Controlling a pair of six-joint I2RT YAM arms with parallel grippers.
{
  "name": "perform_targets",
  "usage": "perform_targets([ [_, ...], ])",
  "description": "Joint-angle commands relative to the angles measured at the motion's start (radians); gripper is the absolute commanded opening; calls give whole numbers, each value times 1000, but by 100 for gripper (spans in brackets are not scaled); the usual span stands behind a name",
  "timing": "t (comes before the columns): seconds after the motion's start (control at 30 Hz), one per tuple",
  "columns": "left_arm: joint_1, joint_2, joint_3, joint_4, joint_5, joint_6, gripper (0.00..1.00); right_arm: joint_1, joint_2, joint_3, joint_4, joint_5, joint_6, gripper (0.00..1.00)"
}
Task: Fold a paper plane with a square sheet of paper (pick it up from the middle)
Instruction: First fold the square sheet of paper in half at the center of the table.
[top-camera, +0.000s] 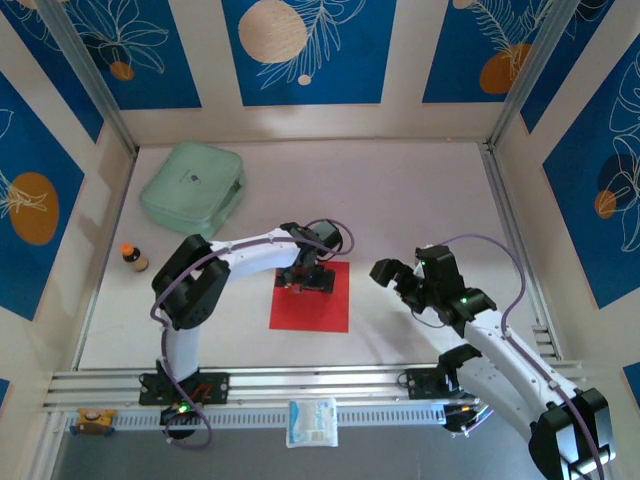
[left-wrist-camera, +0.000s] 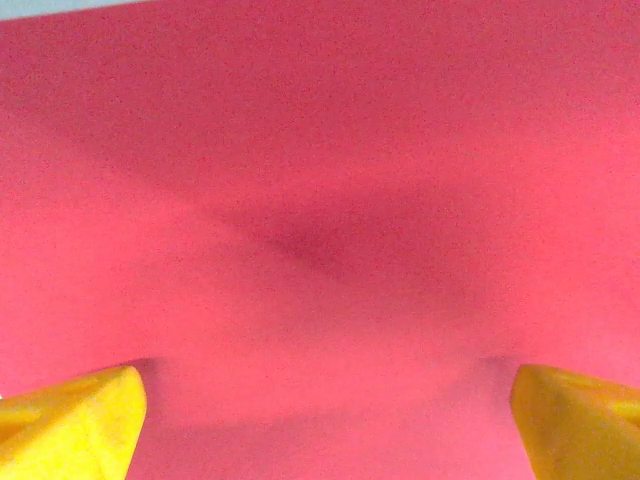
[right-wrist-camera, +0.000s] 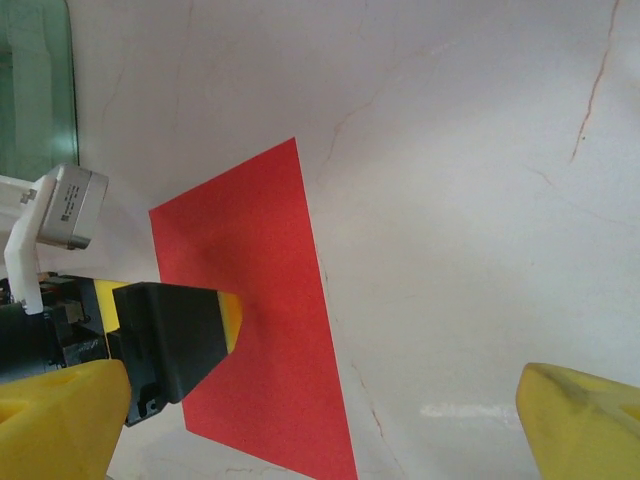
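Square sheet of paper (top-camera: 312, 310) lies flat and unfolded on the table (top-camera: 430, 200), between the 2 arms and nearer the left one. The left end effector (top-camera: 306, 283) is down over the sheet's far half, and from above it looks short of the true middle. In the left wrist view its 2 yellow fingertips (left-wrist-camera: 75, 425) stand wide apart with only red paper between them, so nothing is pinched. I cannot tell whether the tips touch the surface.

The right end effector (top-camera: 400, 283) hangs spread as well, empty, just off the sheet's right edge.

Risks, as I judge them:
- The paper is thin and the table looks smooth. If the tips close without pressing down, they may slide over the sheet and raise no ridge to grip.
- Pressing too hard while closing could drag the square sheet of paper sideways, or crumple it and leave stray creases that spoil later folds.
- A pinch off the middle would let the sheet hang lopsided when lifted.
- The 2 arms are close, so an early reach by the right one could knock the left wrist.
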Motion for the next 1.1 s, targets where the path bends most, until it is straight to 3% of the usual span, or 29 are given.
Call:
perform_targets([
  [0.0,-12,17,27,-48,-10,-42,94,-3,-3,-3,4,-28,-22,99],
  [0.3,-21,38,27,-27,26,-69,95,-5,11,-11,2,-29,-8,99],
  [0.7,-38,51,47,-46,8,-90,99,-5,15,-11,5,-37,-5,99],
  [0.83,-40,4,41,-56,-49,-106,99,-3,14,-9,-1,-40,-6,99],
  [1.07,-45,23,42,-40,0,-110,99,-5,22,-18,14,-37,4,99],
])
